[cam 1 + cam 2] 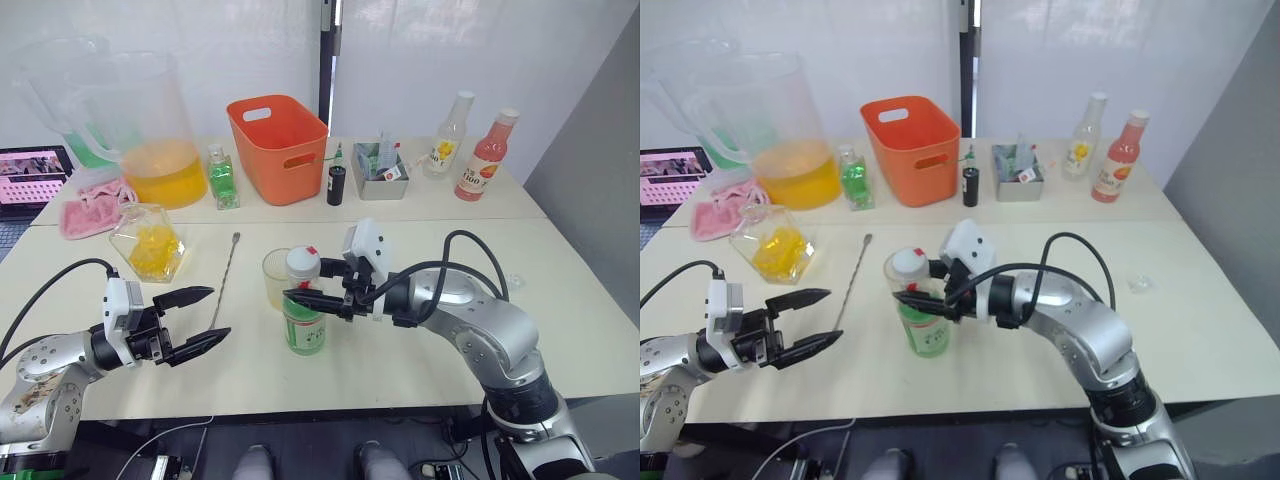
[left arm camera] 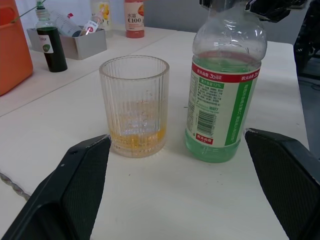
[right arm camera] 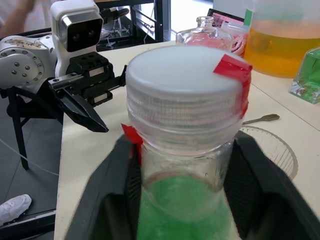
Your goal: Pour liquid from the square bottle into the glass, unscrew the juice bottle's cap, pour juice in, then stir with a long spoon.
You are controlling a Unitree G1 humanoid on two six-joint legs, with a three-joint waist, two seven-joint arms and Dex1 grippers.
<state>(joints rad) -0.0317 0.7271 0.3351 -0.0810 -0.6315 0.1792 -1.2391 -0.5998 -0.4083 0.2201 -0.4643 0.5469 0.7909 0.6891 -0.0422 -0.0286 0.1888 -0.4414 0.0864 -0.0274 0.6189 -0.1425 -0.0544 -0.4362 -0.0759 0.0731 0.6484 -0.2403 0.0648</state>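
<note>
The juice bottle (image 1: 303, 318) stands upright at the table's middle, its white cap (image 1: 303, 262) with a red mark still on. My right gripper (image 1: 312, 283) is opening around its neck just under the cap, one finger (image 3: 112, 200) on each side. Just left of it and behind stands the glass (image 2: 134, 105) with a thin layer of yellow-orange liquid (image 2: 136, 137) in it. The long spoon (image 1: 226, 275) lies flat to the glass's left. The square bottle (image 1: 148, 245) stands upright at the far left. My left gripper (image 1: 218, 313) is open, low over the table, pointing at the glass and bottle.
Along the back stand a big pitcher (image 1: 150, 130) of orange liquid, a small green bottle (image 1: 222, 178), an orange basket (image 1: 278, 145), a dark little bottle (image 1: 336, 185), a grey tray (image 1: 380, 172), and a yellow-labelled (image 1: 447, 140) and a pink bottle (image 1: 487, 157). A pink cloth (image 1: 85, 215) lies at the left.
</note>
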